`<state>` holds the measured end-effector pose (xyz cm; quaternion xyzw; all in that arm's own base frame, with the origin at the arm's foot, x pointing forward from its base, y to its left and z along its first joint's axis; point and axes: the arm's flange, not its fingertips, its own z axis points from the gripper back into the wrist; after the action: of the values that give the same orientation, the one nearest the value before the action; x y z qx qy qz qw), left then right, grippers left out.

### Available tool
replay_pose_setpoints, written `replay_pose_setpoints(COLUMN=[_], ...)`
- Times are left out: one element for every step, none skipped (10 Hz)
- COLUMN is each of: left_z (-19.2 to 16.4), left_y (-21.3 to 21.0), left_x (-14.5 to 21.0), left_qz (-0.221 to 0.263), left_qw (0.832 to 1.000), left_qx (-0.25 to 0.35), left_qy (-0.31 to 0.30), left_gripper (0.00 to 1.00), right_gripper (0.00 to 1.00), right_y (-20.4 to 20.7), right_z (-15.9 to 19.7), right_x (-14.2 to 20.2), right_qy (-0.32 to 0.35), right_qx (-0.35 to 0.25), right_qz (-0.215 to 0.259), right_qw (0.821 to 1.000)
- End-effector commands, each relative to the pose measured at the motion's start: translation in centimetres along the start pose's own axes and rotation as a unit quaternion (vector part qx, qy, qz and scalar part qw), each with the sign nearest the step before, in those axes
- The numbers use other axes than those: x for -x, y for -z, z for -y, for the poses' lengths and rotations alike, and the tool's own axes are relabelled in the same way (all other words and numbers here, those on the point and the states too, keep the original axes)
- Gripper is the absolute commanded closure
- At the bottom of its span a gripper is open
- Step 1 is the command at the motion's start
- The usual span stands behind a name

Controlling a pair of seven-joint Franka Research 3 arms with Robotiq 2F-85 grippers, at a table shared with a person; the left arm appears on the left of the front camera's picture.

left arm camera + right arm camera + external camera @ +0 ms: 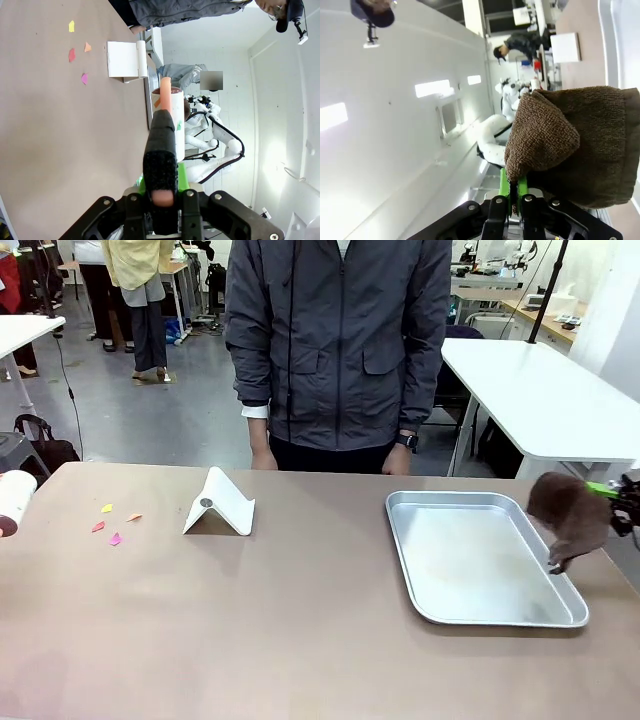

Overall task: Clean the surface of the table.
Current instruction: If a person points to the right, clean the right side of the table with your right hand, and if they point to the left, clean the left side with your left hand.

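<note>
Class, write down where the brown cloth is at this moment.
In the front view, the brown cloth hangs at the right side of the table, pinched by the right gripper, its lower corner at the right rim of the metal tray.

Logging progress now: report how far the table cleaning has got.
Done: an orange and a green scrap picked up on the roller; four coloured paper scraps still lie at the left of the table. In hand: right gripper clamps a brown cloth at the tray rim, left gripper grips a white roller. Left: clearing the scraps, wiping the top.
</note>
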<state>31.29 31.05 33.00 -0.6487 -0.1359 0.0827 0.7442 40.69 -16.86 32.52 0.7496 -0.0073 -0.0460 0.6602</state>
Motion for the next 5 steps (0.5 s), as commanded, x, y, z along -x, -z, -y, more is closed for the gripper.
replay_pose_setpoints(left_z=[0.4,0.4,0.4,0.4,0.4], left_y=[0.0,0.0,0.0,0.0,0.0], left_x=[0.3,0.3,0.3,0.3,0.3], left_qz=[-0.002,-0.002,-0.002,-0.002,-0.002], left_qw=[1.0,1.0,1.0,1.0,1.0], left_qx=[0.008,0.008,0.008,0.008,0.008], left_qy=[0.008,0.008,0.008,0.008,0.008], left_gripper=[1.0,1.0,1.0,1.0,1.0], right_gripper=[0.94,0.94,0.94,0.94,0.94], right_y=[-3.0,-3.8,-2.1,-2.1,-2.1], right_z=[-0.3,-0.1,0.0,0.0,0.0], right_x=[0.6,0.8,0.6,0.6,0.6], right_qy=[-0.014,-0.018,-0.002,-0.002,-0.002], right_qx=[-0.02,-0.021,-0.003,-0.003,-0.003], right_qz=[0.057,0.094,0.027,0.027,0.027], right_qw=[0.998,0.995,1.0,1.0,1.0])
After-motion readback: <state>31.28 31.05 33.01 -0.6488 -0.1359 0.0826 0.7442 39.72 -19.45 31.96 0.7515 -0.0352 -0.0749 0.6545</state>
